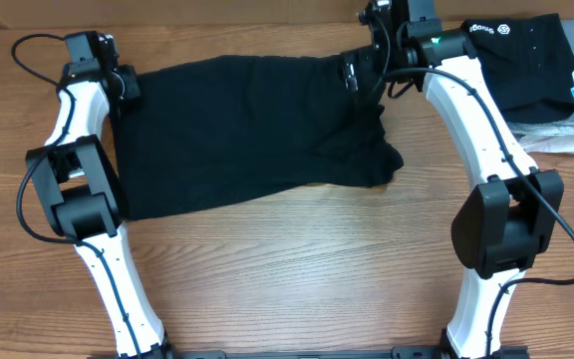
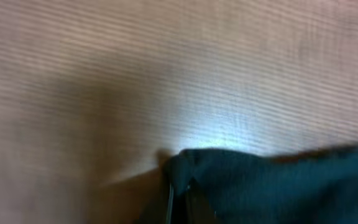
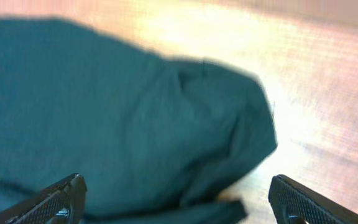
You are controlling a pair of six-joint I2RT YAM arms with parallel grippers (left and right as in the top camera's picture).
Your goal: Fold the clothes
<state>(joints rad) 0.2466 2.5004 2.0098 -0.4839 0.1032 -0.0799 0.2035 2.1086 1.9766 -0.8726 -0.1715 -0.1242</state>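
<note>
Black T-shirt (image 1: 247, 130) lying on table (image 1: 297, 269), spread out btw both arms, right end bunched up. L fingers (image 2: 168, 210) pinching shirt's left edge, at corner. R fingers (image 3: 55, 202) spread wide above bunched right end.

The black T-shirt (image 1: 237, 130) is laid out flat on the wooden table (image 1: 297, 269), a wide dark band running left to right across the far half. It's plain, thin, soft cloth with no print showing. The near edge slants, lying closer to me on the left and rising away toward the right. The right end (image 3: 229, 124) is rumpled into a rounded bunch with loose folds. At the far left a corner (image 2: 194, 163) is puckered up into a small peak on the wood.
</note>
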